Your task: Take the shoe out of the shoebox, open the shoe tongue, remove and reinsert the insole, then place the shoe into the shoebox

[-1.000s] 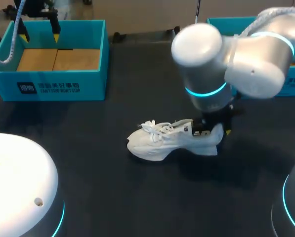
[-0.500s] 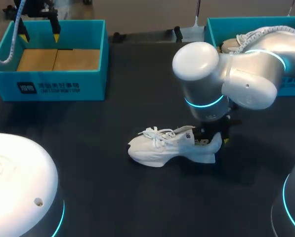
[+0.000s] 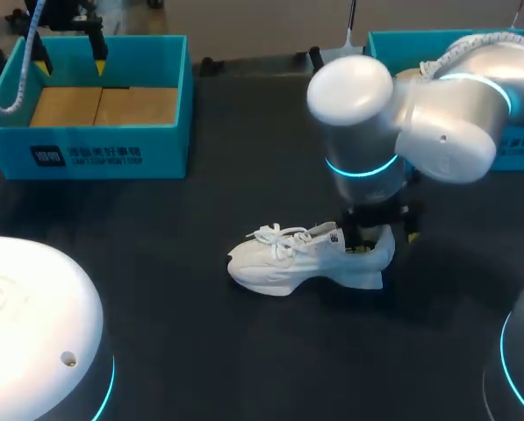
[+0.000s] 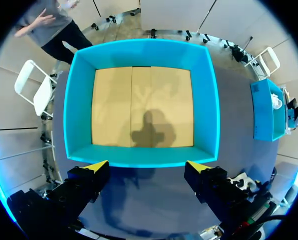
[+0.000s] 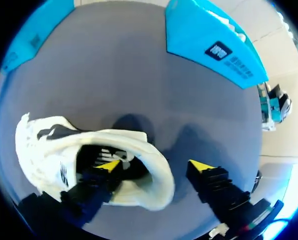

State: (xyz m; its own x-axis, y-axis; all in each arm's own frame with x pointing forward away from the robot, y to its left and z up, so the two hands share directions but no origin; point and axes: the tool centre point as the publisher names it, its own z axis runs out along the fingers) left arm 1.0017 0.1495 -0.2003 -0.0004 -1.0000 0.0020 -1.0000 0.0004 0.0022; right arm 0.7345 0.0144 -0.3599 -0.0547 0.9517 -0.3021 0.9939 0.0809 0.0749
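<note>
White lace-up sneaker (image 3: 301,259) sits mid-table, well clear of the teal cardboard shoebox (image 3: 112,158). Right gripper (image 5: 154,165) straddles its heel, fingers apart, one inside. Closing off-centre could tip it! Left gripper (image 4: 146,166) hangs spread above the box.

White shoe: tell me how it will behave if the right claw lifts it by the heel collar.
The shoe is probably light: thin upper, foam-looking sole. Its heel collar, straddled by the open right claw, looks soft and may fold when pinched. Held there, the toe would likely droop and the laces dangle.
</note>
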